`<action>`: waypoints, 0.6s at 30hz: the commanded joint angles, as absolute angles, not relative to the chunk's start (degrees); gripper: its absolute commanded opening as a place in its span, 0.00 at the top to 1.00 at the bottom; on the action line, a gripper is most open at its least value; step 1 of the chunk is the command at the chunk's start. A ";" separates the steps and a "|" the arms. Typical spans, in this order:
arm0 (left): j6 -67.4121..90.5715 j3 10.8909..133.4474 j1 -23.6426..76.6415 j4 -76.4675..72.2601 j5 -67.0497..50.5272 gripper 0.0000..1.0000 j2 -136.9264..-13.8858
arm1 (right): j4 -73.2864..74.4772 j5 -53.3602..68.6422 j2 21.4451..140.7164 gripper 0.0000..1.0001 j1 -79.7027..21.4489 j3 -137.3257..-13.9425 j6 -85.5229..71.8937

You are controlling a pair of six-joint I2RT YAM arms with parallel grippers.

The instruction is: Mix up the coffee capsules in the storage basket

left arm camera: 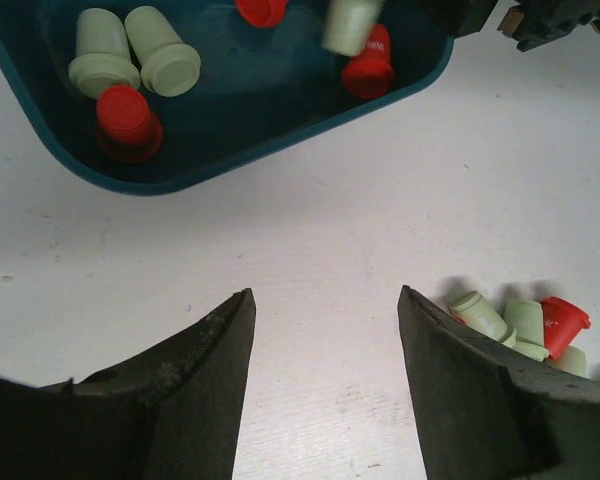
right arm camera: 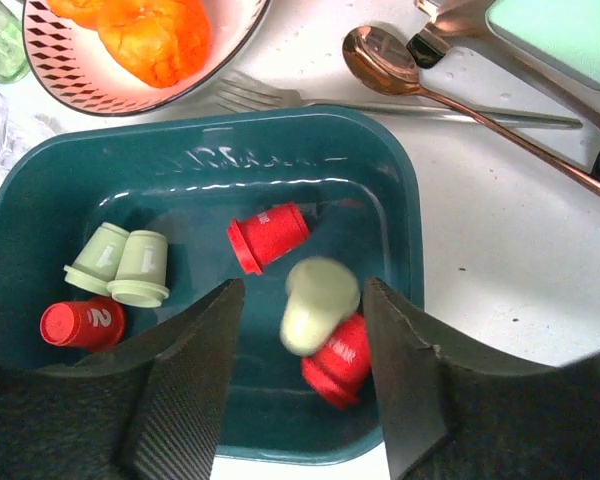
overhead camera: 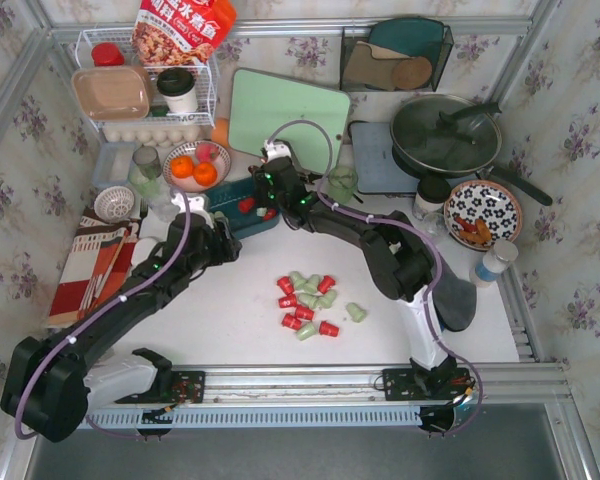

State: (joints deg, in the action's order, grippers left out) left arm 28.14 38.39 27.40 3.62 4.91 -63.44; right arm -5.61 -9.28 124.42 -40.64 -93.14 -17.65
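— Where's the storage basket (right arm camera: 310, 180)?
— Just left of centre in the top view, five coffee capsules (right arm camera: 268, 237) lying inside. The others are heaped on the table (overhead camera: 230, 310), lower centre.
— Jaws?
— Right jaws apart over the basket, a blurred green capsule (right arm camera: 318, 300) between them. Left jaws apart above the table.

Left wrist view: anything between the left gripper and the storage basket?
Nothing: in the left wrist view only bare table lies between the left gripper and the storage basket. Loose coffee capsules sit off to one side.
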 commanded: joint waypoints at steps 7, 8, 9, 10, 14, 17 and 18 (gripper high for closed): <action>28.30 39.60 29.74 0.33 3.94 0.38 -67.16 | -2.81 -9.45 120.41 0.32 -40.67 -91.80 -18.27; 28.32 39.86 30.16 0.44 4.14 0.38 -67.49 | -2.81 -9.60 118.95 0.32 -40.69 -90.57 -18.37; 28.26 40.12 30.63 0.63 4.36 0.38 -67.86 | -2.94 -9.74 117.33 0.32 -40.70 -89.01 -18.57; 28.15 40.47 31.17 0.87 4.64 0.38 -68.14 | -3.35 -9.90 115.53 0.31 -40.69 -87.14 -18.82; 27.85 42.05 33.75 2.60 5.91 0.38 -69.54 | -4.78 -10.57 107.77 0.32 -40.69 -77.28 -18.84; 27.88 42.98 35.71 3.59 6.68 0.38 -70.50 | -5.44 -11.27 101.84 0.32 -40.69 -70.38 -18.24; 27.91 43.25 36.53 3.93 6.87 0.38 -70.93 | -5.37 -11.66 100.14 0.32 -40.69 -68.29 -17.94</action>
